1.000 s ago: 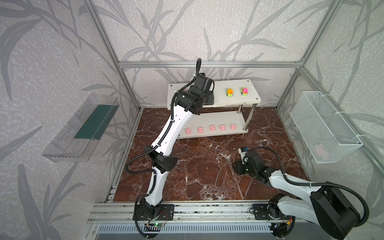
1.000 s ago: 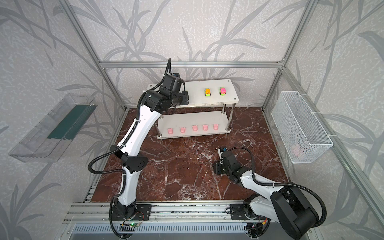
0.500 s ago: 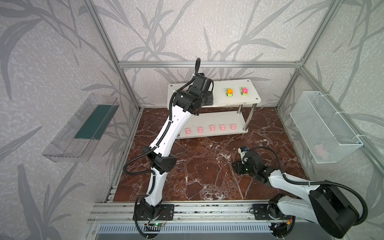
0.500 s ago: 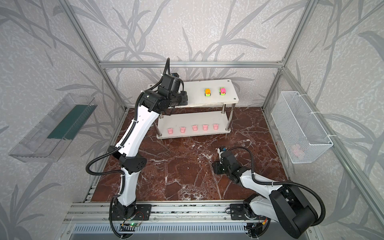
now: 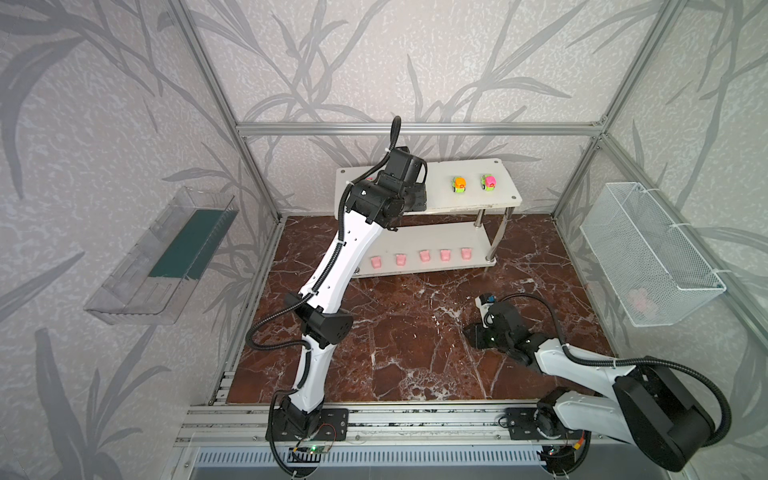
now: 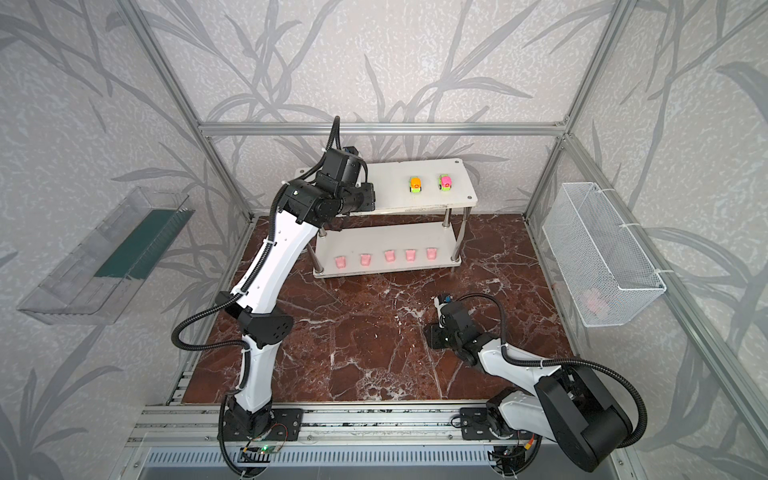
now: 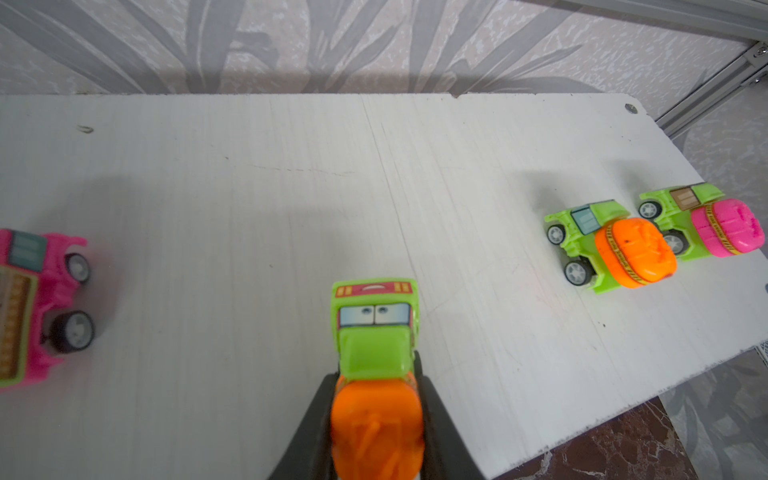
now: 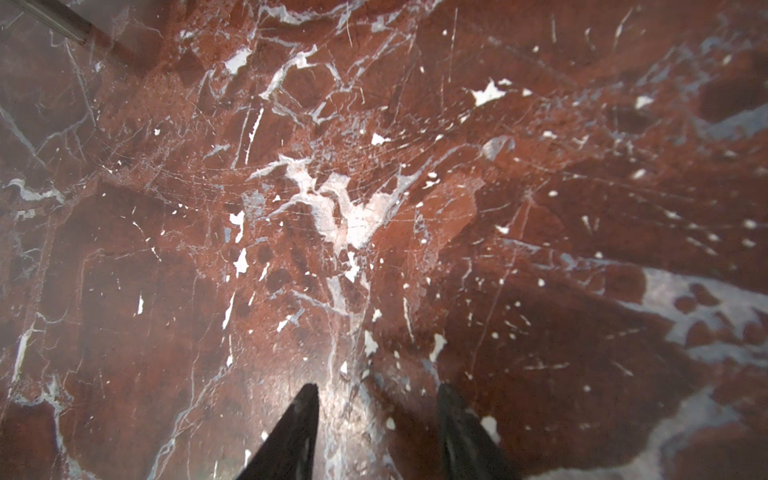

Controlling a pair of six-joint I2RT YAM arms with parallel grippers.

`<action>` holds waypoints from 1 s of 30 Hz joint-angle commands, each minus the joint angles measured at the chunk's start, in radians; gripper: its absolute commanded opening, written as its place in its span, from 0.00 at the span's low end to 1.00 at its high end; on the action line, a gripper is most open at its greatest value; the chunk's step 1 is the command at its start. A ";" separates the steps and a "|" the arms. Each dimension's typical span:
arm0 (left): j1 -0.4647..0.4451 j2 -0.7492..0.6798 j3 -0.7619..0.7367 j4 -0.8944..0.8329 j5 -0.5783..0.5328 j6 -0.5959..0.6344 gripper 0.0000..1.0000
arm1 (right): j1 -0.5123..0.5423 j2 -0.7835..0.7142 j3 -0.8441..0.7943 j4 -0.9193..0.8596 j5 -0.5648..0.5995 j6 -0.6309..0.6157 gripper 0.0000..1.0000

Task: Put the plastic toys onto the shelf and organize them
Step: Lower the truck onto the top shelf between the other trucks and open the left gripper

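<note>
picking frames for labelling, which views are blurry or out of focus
Left wrist view: the orange-green car in the left claw is blurred at its near end, far cars sharp; right wrist view: right claw tips blurred, marble floor sharp.

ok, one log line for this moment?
left claw: shut on green-orange car, shelf top | right claw: open, empty, over floor | pink cups: five, lower tier

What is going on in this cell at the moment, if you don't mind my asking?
The left gripper is closed on a green and orange toy car at the top board of the white shelf, between a pink car and two more cars already parked there. Five pink cups line the lower board. The right gripper hangs open and empty over the marble tabletop.
</note>
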 commanded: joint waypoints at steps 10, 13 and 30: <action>-0.005 0.005 0.005 -0.004 0.001 0.001 0.29 | -0.005 0.013 0.000 0.021 -0.008 0.001 0.47; -0.005 0.008 0.005 -0.001 0.003 0.000 0.31 | -0.006 0.014 -0.001 0.021 -0.008 0.000 0.47; -0.005 0.008 -0.003 0.027 0.026 -0.014 0.35 | -0.008 0.036 0.005 0.032 -0.017 0.000 0.47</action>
